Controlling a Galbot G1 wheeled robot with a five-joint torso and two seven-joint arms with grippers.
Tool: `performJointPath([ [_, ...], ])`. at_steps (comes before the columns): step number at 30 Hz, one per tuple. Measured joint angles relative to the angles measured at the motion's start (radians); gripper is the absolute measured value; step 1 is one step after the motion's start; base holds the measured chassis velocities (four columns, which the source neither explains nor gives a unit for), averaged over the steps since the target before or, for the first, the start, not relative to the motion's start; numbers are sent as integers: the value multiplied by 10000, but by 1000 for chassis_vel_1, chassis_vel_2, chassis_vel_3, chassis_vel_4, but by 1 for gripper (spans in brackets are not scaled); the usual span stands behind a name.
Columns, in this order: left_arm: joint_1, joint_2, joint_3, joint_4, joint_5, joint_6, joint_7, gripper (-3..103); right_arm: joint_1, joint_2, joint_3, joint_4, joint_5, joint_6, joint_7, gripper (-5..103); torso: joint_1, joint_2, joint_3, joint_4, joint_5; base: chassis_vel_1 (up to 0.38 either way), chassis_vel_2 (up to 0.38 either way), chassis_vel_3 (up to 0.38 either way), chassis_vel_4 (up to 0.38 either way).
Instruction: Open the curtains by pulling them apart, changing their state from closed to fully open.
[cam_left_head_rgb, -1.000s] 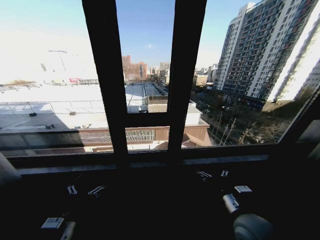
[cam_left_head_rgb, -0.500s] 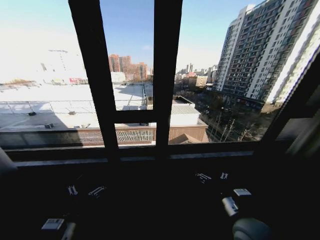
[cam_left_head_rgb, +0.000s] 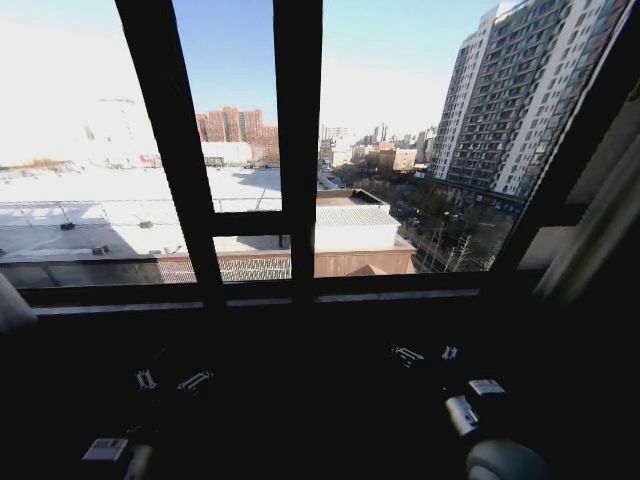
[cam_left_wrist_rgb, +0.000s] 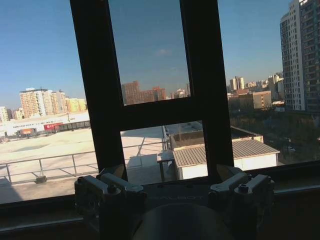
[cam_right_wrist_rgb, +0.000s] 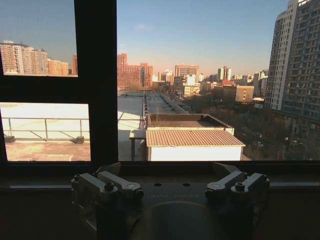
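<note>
Head view: window frame (cam_left_head_rgb: 297, 150) dead ahead w/ bare glass, and the biggest bit of curtain (cam_left_head_rgb: 600, 225) I can make out is a pale pleated strip at the far right edge, leaning along the dark side post. It lies to the robot's right and above both grippers, long axis running top-to-bottom, slightly tilted in this pic. No fabric across the middle panes, so that panel looks already drawn aside; I judge the task near done or done on that side. Only a small pale bit of a left panel shows at the far left edge, so count = 2 curtain strips seen, 2 grippers, 2 vertical frame bars plus a short crossbar between them. Left gripper (cam_left_head_rgb: 165, 381) sits low in the dark under the sill (cam_left_head_rgb: 250, 302), left of centre; right gripper (cam_left_head_rgb: 425, 353) low, right of centre. Right arm is clearly the nearer one to the right strip, still well apart from it, nothing touching. Left wrist view: left gripper (cam_left_wrist_rgb: 172, 192) fingers spread wide, nothing between them, pointed at the frame bars and skyline. Right wrist view: right gripper (cam_right_wrist_rgb: 170, 189) likewise spread and empty, facing the sill and rooftops outside. If any more pulling is needed, my guess is it's a reach up and to the right w/ the right arm.
</note>
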Motion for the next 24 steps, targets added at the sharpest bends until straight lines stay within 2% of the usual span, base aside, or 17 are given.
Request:
performJointPath([
  [13,133,-13,-133,0,-4,-201,-62,100,-72,16,-61,59,-16,157,140,100,-8,7,-5,0,-8,206,-205,-217,208],
  [18,153,-21,-165,0,-9,-299,-66,100,-159,12,-65,124,-16,216,210,100,-9,7,-4,-6,-5,10,3,-24,67],
  [19,165,-19,-164,0,-10,-357,-65,100,-184,18,-64,136,-17,225,239,100,-1,-2,3,-2,4,-54,-28,61,-9],
  [24,213,-30,-148,0,-38,-437,-110,100,-256,46,-61,209,-32,246,345,100,11,-7,5,3,-2,-54,10,56,-23],
])
